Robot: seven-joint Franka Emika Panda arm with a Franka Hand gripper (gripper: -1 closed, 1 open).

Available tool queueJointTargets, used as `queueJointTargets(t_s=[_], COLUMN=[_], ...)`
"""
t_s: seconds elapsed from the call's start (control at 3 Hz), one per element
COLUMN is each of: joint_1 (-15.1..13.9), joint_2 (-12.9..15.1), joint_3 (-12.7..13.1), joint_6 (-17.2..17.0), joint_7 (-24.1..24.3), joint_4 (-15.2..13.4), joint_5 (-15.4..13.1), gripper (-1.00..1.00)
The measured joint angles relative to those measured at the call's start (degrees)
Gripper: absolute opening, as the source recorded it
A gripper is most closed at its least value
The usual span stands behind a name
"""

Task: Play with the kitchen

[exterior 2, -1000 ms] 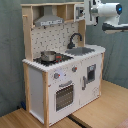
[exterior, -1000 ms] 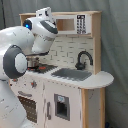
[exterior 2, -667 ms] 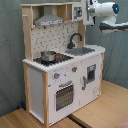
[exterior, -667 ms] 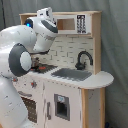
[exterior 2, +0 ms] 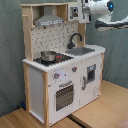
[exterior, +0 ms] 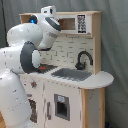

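The kitchen [exterior 2: 60,85] is a white and light-wood toy unit on a wooden floor. In the second exterior view it shows an oven door [exterior 2: 64,95], knobs [exterior 2: 56,76], a pot [exterior 2: 48,56] on the stovetop, a black faucet [exterior 2: 75,39], a grey sink [exterior 2: 80,51] and a range hood [exterior 2: 48,20]. My gripper [exterior 2: 76,12] is up at the upper cabinet [exterior: 80,23], at its front. In the first exterior view the white arm [exterior: 30,50] covers the kitchen's [exterior: 75,95] left part, and the faucet [exterior: 83,59] and sink [exterior: 70,74] show to its right.
A grey curtain [exterior 2: 12,60] hangs behind the kitchen in both exterior views. The arm's base [exterior: 12,105] stands close against the first exterior view's left side of the unit. Wooden floor boards [exterior 2: 100,112] lie in front.
The arm has swung toward the upper cabinet: leftward in the second exterior view, rightward and upward in the first exterior view. The kitchen has not moved.
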Motion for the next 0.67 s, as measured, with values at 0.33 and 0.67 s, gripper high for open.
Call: queueJointTargets(t_s=[0.33,0.67], joint_1=[0.0,0.0], joint_2=[3.85,4.75], joint_3=[1.37,2.57], joint_6=[-1.09,-4.34], joint_7=[-1.13,-1.71], joint_4=[3.73,4.82], joint_5=[-0.35,-1.82], gripper=[-1.0,-1.0])
